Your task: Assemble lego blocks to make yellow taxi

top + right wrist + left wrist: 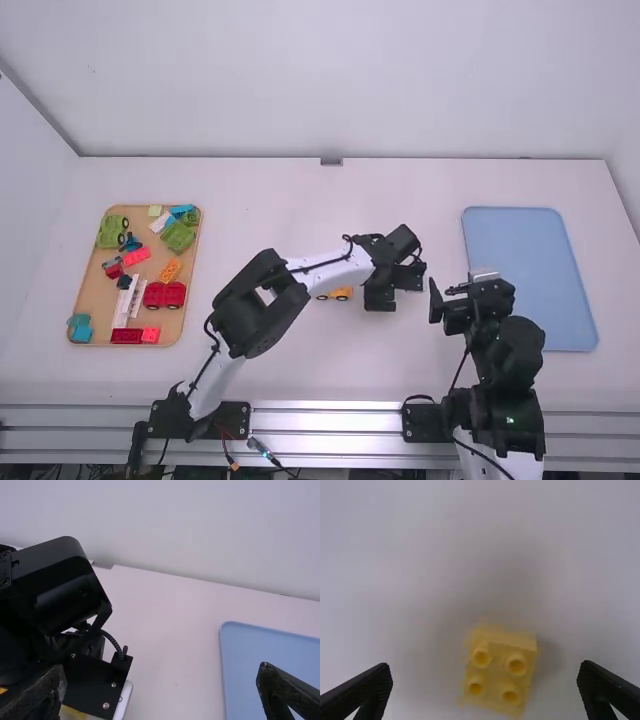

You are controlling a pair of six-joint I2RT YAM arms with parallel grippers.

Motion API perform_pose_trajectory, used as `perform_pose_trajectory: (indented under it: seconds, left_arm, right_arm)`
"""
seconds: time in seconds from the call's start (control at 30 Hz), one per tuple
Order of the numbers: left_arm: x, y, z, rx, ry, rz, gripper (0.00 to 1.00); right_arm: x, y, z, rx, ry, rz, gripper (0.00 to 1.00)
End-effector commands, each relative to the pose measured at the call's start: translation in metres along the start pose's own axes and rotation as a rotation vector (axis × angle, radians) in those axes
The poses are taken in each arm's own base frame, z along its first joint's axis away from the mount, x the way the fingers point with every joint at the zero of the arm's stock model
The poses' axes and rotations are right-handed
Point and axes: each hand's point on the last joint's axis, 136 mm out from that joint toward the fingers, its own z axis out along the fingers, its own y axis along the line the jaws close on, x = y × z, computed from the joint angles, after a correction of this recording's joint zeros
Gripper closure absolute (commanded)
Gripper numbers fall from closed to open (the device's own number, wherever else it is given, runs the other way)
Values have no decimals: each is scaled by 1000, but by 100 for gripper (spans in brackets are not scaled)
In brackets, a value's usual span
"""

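Evidently the taxi is only part built: a yellow wheeled piece (341, 293) sits near the middle of the high view, partly hidden by the left arm (335, 268). At lower centre of the left wrist view, a yellow studded block (496, 677) lies ungripped between the left pincer's (485, 666) spread fingers; fitting it probably remains. The right pincer (160, 669) is spread too, holding nothing.

And it was a robotics lab on show here! Two jointed arms (262, 310) stood mounted along a metal rail (325, 418), cables trailing, facing a white worktop (270, 200) backed by plain white walls (330, 80).
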Motion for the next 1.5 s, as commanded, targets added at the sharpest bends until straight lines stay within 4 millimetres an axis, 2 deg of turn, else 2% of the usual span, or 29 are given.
perform_pose_trajectory:
  seconds: [0.0,0.07,0.2,0.27,0.4,0.5,0.57,0.6,0.73,0.83,0.9,0.93,1.03,1.07,1.13,1.23,1.47]
  left_arm:
    - [6,19,-12,-61,23,-13,1]
    - [6,38,-34,-101,-11,-43,1]
    - [12,52,-64,-69,-92,-96,1]
    - [24,59,-96,12,-191,-127,1]
    - [54,76,-139,81,-322,-188,1]
    - [72,79,-157,105,-400,-189,1]
    - [80,80,-161,105,-438,-189,1]
    - [90,83,-165,92,-478,-210,1]
    - [115,83,-163,44,-505,-245,1]
    - [127,77,-163,16,-534,-255,1]
    - [132,64,-173,25,-619,-220,1]
    - [135,61,-176,23,-641,-203,1]
    - [156,55,-194,0,-764,-194,1]
    - [157,55,-195,-1,-769,-197,1]
    - [175,58,-200,-21,-822,-244,1]
    - [200,56,-195,-43,-830,-311,1]
    - [212,44,-176,-45,-794,-341,1]
  right_arm:
    - [3,0,1,0,-5,-2,1]
    - [1,0,1,0,-10,-29,1]
    - [-3,-1,1,5,-26,-27,1]
    - [-5,-2,2,7,-33,-29,1]
    - [-10,0,10,-10,-43,-28,1]
    - [-12,7,25,-57,-29,-39,1]
    - [-12,14,34,-101,-16,-59,1]
    - [-11,20,45,-144,25,-80,1]
    - [-7,30,73,-215,151,-133,1]
    - [-3,43,92,-288,239,-209,1]
    - [10,59,110,-394,356,-340,1]
    - [13,62,112,-419,380,-372,1]
    - [43,80,126,-571,556,-574,1]
    - [44,80,126,-576,563,-582,1]
    - [59,83,135,-603,672,-643,1]
    - [76,86,149,-609,814,-705,1]
    - [100,105,151,-786,937,-869,1]
